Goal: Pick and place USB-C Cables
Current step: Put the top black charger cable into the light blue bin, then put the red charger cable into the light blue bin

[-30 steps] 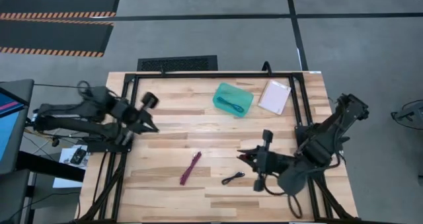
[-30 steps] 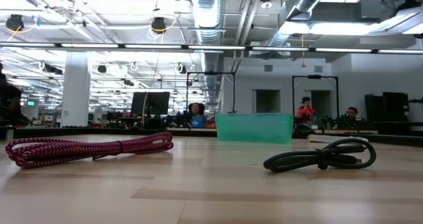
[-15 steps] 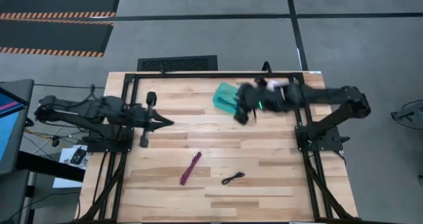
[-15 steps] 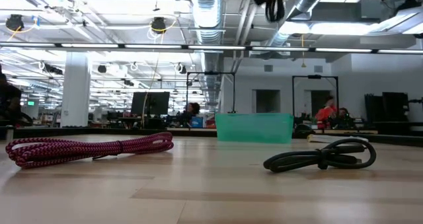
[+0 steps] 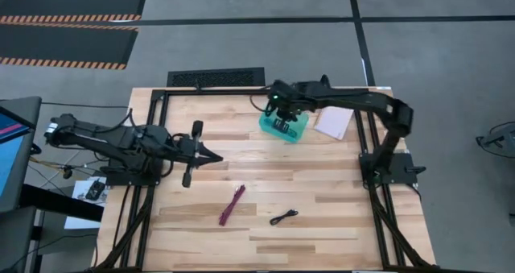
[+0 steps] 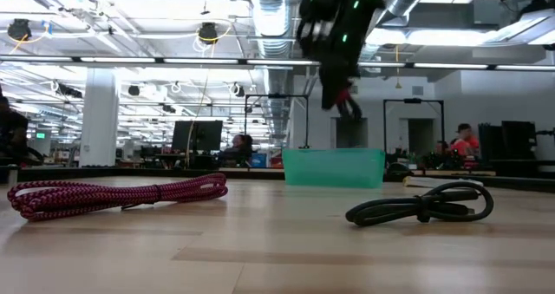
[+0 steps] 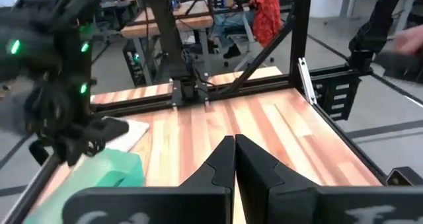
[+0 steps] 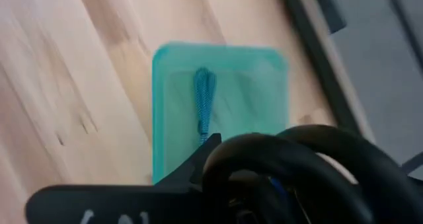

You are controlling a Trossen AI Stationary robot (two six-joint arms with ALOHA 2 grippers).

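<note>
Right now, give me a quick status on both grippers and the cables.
Right gripper over teal tray, holding black-and-red cable. Left gripper shut, empty, mid-table. Blue cable in tray; magenta cable, black cable on table.

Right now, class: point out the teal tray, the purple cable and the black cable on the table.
teal tray (image 5: pixel 296 129), high view, its right rim.
purple cable (image 5: pixel 232 205), high view, mid-bundle.
black cable (image 6: pixel 421 205), low view, centre knot.

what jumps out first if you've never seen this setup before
The right claw hangs over the teal tray at the table's far edge with a black cable looped in front of its wrist camera, while a light blue cable already lies in the tray. Near the front edge, a magenta cable and an all-black cable lie loose on the wood. The left claw waits shut over the table's left half.
</note>
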